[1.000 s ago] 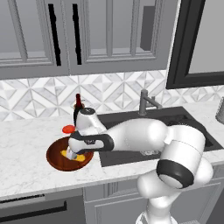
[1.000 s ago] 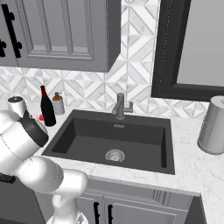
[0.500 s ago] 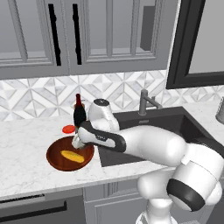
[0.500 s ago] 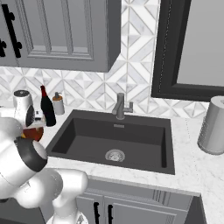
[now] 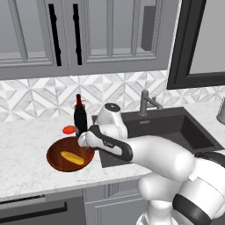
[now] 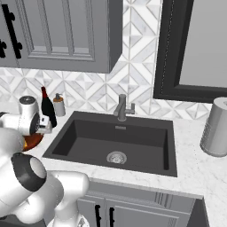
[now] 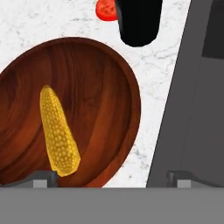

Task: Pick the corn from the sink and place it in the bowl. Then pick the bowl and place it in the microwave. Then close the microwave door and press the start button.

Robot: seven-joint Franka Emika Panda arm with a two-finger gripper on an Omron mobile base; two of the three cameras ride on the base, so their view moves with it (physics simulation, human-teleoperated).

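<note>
Corn lies loose inside the bowl, a yellow cob resting on the reddish-brown wood with nothing gripping it. Over it the gripper hangs with its jaws spread wide and empty, one fingertip just by the cob's blunt end and the other over the dark sink edge. From the left base view the hand sits above the bowl's right rim, with the white arm reaching across the sink's near left corner to it. The bowl stands on the marble counter just left of the basin, and the cob lies across its middle. A dark bottle stands just behind the bowl, and a small flat red thing lies on the counter beside the bottle. Farther out, the faucet rises behind the basin, whose round drain shows bare, and a grey canister stands on the counter to the right.
</note>
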